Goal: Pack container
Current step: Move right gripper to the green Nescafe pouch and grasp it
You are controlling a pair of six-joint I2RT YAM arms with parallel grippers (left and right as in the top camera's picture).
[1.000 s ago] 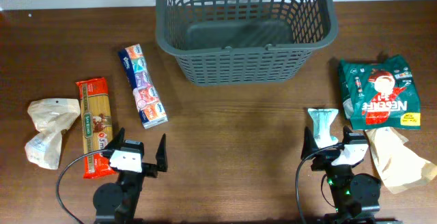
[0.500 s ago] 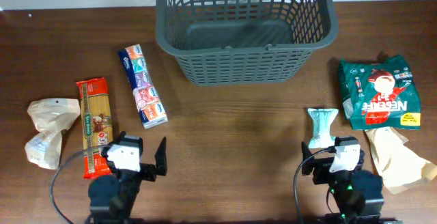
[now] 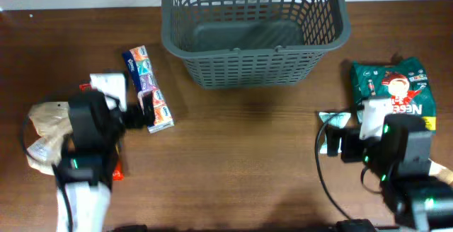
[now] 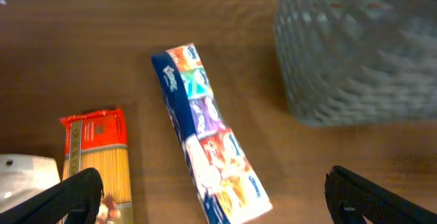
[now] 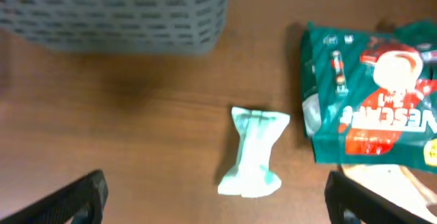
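Note:
The dark grey slatted basket [image 3: 255, 49] stands empty at the back middle; it also shows in the left wrist view [image 4: 355, 53] and the right wrist view [image 5: 116, 19]. My left gripper [image 3: 134, 108] is open and empty above the near end of a multicoloured tissue pack [image 4: 205, 135], also seen from overhead [image 3: 145, 73]. My right gripper [image 3: 338, 141] is open and empty above a small pale green packet [image 5: 254, 152], partly hidden under the arm in the overhead view [image 3: 331, 119].
A red and yellow spaghetti packet [image 4: 95, 156] and a beige paper bag [image 3: 42, 129] lie at the left. A green Nescafe bag [image 3: 389, 94] and another beige bag [image 3: 439, 172] lie at the right.
Both arms have risen from the front edge, and the left has swung outward and toward the back. The left now hangs over the spaghetti and tissue pack, the right over the green packet. No object moved.

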